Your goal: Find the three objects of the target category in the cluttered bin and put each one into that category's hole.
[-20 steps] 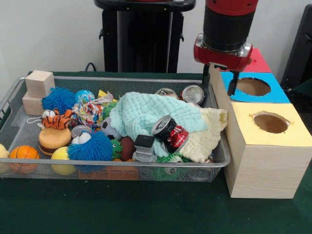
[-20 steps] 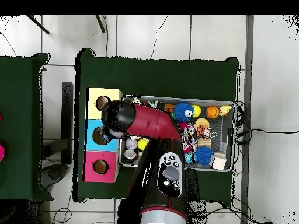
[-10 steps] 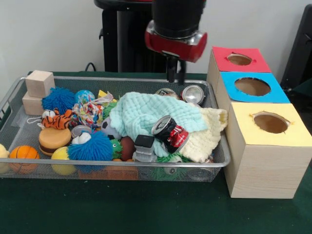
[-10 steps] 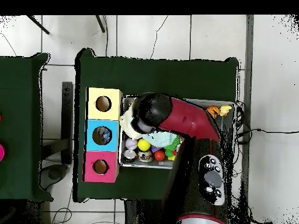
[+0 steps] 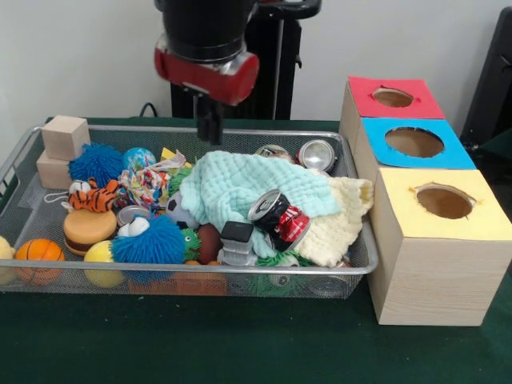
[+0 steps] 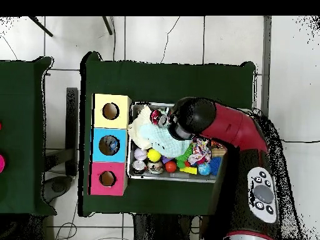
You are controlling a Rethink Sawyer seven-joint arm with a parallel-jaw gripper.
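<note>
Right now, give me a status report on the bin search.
Gripper shut, empty, above the bin. Red can lies on the cloths; two more cans at the far wall. Nothing blocking.

The front camera sits raised above the table's edge, looking down at a slant across the wire bin (image 5: 16, 160) and the three holed boxes (image 5: 432, 264) toward the wall. The overhead camera hangs high, looking straight down on the whole green table (image 6: 169, 78) and surrounding floor. Both views share bin and boxes.

Pincer (image 5: 210, 128) closed, empty, above bin (image 5: 24, 148) middle; crushed can (image 5: 280, 216) atop mint cloth (image 5: 240, 188).
</note>
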